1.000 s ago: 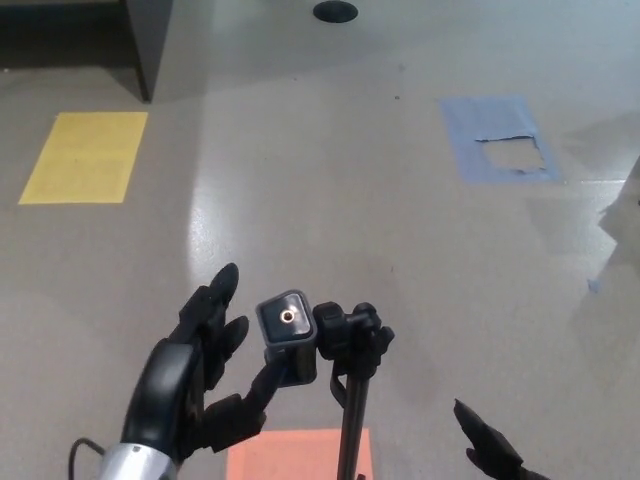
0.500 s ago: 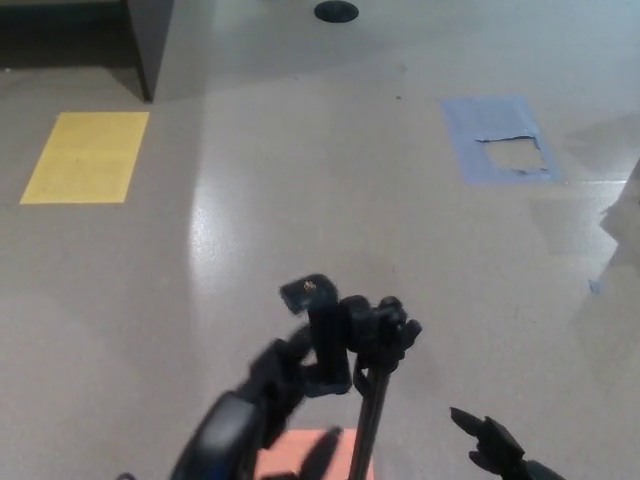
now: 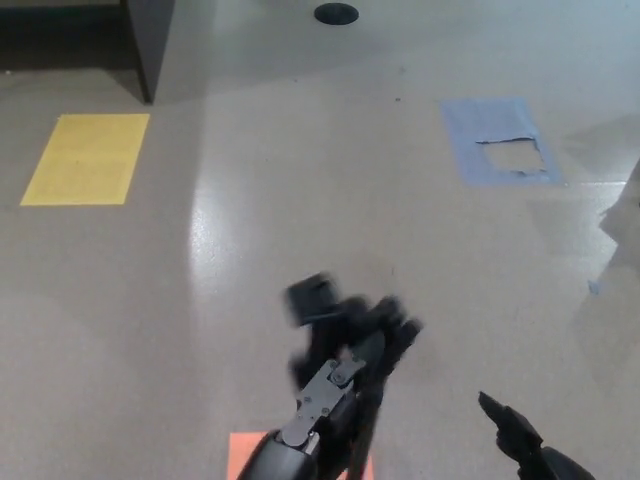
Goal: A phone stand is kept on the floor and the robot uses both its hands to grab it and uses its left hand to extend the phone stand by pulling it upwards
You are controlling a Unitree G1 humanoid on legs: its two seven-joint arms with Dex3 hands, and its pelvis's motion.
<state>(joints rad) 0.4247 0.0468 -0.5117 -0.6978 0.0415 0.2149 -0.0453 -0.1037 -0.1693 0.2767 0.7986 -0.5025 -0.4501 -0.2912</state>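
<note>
**Phone stand gripped near its head**

The phone stand [image 3: 318,298] is seen blurred at 6 o'clock in the head view, rising above an orange floor patch [image 3: 240,447]. The left hand [image 3: 345,365] is wrapped against its upper part, fingers seemingly clamped on it, though blur obscures detail. The right hand [image 3: 520,437] is placed at 4 o'clock, apart from the stand; whether its fingers are apart cannot be told.
</note>
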